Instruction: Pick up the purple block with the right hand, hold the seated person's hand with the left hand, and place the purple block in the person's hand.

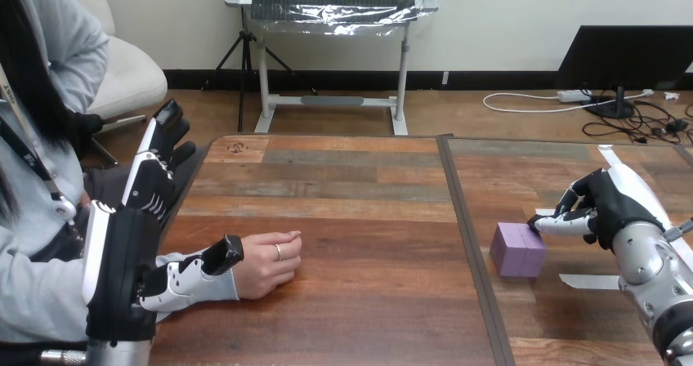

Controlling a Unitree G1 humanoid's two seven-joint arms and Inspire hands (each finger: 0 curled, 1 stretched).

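Purple block (518, 250) sits on the wooden table (351, 219), rt half, just past the dark seam. My right hand (609, 211) is touching its upper rt edge, but that hand is not gripping it, only resting against it. Over on the left side my left hand (122, 252) is open, w/ fingers (163, 145) straight and pointing away along the table edge and thumb (200, 270) held in the air, only overlapping in view the wrist end of the person's hand (266, 264), which rests loosely curled on the tabletop, well apart from the block.
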